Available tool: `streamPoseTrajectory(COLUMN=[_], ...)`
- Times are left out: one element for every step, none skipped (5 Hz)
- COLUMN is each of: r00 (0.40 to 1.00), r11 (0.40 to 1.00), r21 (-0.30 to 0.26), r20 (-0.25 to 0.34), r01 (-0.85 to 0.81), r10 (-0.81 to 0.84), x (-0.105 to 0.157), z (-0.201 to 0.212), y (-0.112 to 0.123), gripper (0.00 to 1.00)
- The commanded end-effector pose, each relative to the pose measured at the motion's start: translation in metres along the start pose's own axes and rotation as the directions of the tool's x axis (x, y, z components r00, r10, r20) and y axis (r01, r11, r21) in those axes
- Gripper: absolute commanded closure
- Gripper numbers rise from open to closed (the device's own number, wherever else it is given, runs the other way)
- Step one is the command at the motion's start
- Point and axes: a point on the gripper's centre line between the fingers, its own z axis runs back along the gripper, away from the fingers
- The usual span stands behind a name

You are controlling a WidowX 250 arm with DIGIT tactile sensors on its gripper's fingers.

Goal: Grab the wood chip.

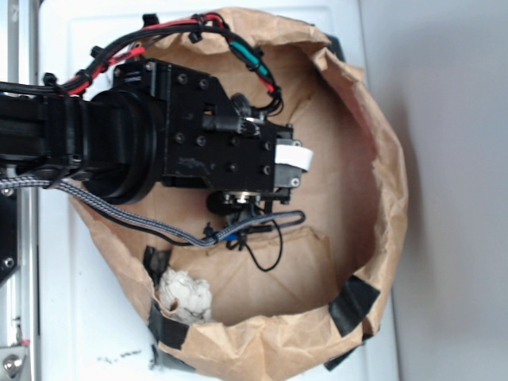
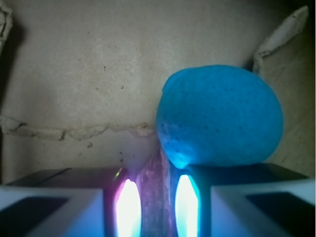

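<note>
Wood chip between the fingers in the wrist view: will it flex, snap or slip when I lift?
The wood chip looks thin and streaky-grained, so probably stiff yet prone to splitting under a hard squeeze. It seems light, so lifting should need little force. The blue ball appears to rest against it and the right finger; being round, it may roll away once the chip rises.

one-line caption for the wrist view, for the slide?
Gripper closed around the wood chip, blue ball touching the right finger, on brown paper.
</note>
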Motion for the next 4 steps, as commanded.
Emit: streamPoseTrajectory(r00=[0.986, 0.981, 0.978, 0.985], r11=[0.99, 0.984, 0.982, 0.993], r21=[-0.138, -0.172, -0.181, -0.115], r20=[0.162, 0.183, 0.191, 0.166], r01=[-0.02, -0.038, -0.051, -0.036], r10=[0.043, 0.07, 0.086, 0.055], x=[-0.019, -0.025, -0.027, -0.026], z=[0.089, 0.11, 0.118, 0.114], y=[0.024, 0.034, 0.037, 0.033], gripper=[1.0, 1.0, 1.0, 1.0])
